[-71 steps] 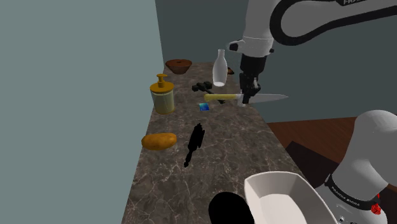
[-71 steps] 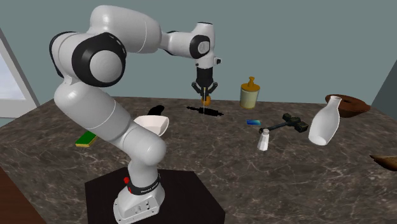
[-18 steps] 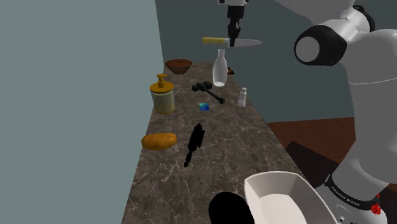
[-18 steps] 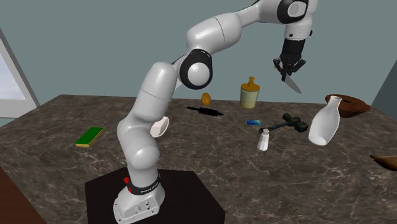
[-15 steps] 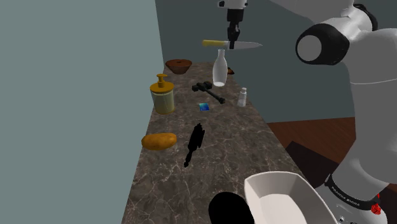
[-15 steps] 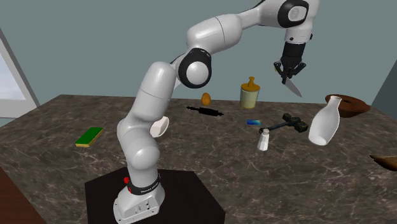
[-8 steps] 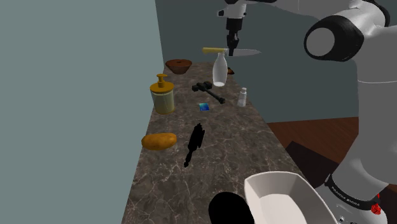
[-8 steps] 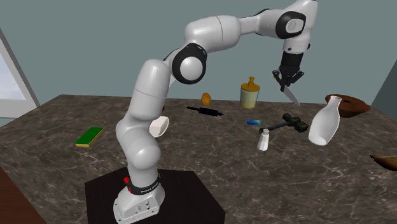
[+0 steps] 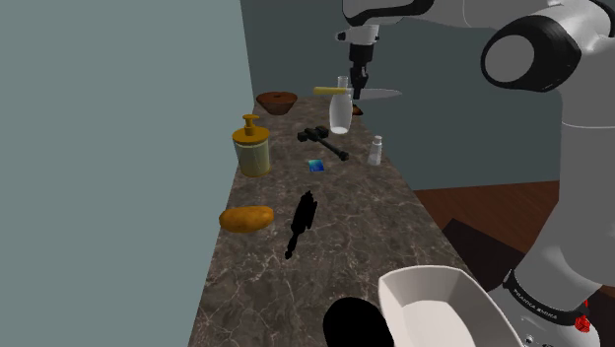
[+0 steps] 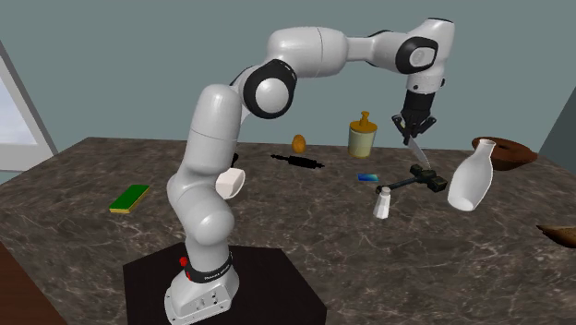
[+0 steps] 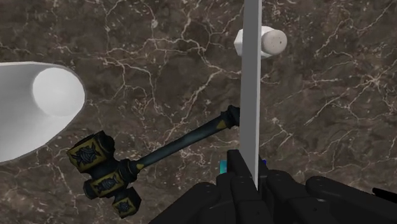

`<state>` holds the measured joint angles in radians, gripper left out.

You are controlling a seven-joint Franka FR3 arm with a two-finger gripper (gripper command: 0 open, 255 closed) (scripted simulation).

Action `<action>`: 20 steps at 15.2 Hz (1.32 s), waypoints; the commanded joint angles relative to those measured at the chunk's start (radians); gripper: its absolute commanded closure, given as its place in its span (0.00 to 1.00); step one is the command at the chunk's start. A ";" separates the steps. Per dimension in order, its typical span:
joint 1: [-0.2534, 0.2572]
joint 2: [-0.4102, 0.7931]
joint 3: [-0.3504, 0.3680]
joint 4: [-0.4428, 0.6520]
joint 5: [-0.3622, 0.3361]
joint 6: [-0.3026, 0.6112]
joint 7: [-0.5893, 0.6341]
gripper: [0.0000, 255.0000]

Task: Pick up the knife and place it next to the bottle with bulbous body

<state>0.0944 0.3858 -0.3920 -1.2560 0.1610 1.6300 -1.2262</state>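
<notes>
Marbled dark bench [image 9: 325, 256] stretches below me. My gripper [image 10: 412, 132] pinches the knife [image 11: 250, 89], aloft over the hammer [image 11: 165, 151]. The white bulbous bottle [image 10: 469, 180] stands toward the second exterior view's right of the blade, so I judge a sideways carry, then descent.

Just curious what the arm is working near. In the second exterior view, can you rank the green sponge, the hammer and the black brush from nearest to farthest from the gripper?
Measured from the gripper, which is shut on the knife:
1. Hammer, right below it.
2. Brush, off toward the view's left.
3. Sponge, far at the view's left.
</notes>
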 commanded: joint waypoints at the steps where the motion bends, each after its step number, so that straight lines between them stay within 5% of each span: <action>1: 0.004 -0.006 0.000 -0.035 -0.002 0.029 -0.002 1.00; 20: 0.024 -0.006 0.008 -0.293 0.004 0.285 -0.016 1.00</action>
<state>0.1195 0.3748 -0.3853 -1.5407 0.1629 1.9024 -1.2400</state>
